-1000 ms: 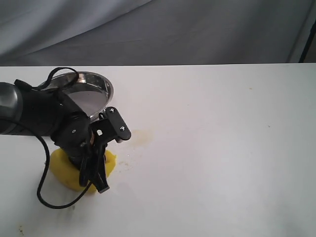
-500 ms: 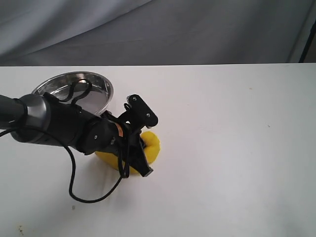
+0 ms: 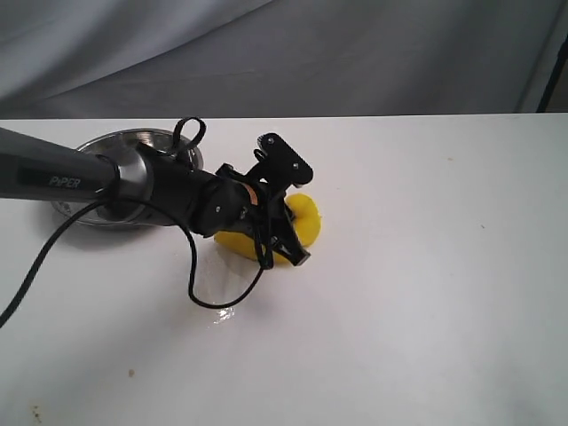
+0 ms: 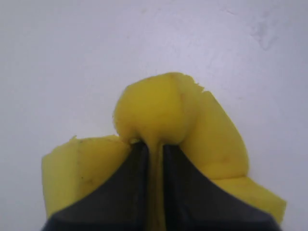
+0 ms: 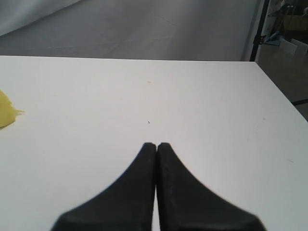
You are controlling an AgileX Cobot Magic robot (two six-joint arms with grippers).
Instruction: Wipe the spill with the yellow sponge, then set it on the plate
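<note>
My left gripper (image 3: 286, 238) is shut on the yellow sponge (image 3: 304, 224) and presses it onto the white table, just right of the plate (image 3: 120, 137). In the left wrist view the sponge (image 4: 163, 113) bulges out past the fingertips and folds around both black fingers (image 4: 132, 183), and the gripper (image 4: 154, 147) pinches a thin strip of foam. The spill does not show; the arm and sponge cover the spot beside the plate. My right gripper (image 5: 156, 145) is shut and empty over bare table, with a corner of the sponge (image 5: 6, 113) at the edge of its view.
The left arm's black cable (image 3: 200, 288) loops down onto the table in front of the sponge. A small wet glint (image 3: 222, 314) lies near the cable. The table's back edge meets a grey curtain (image 3: 355, 53).
The left gripper has dragged the sponge from the front left, to the right and towards the back, across the faint tan stain beside the plate. The stain no longer shows.
</note>
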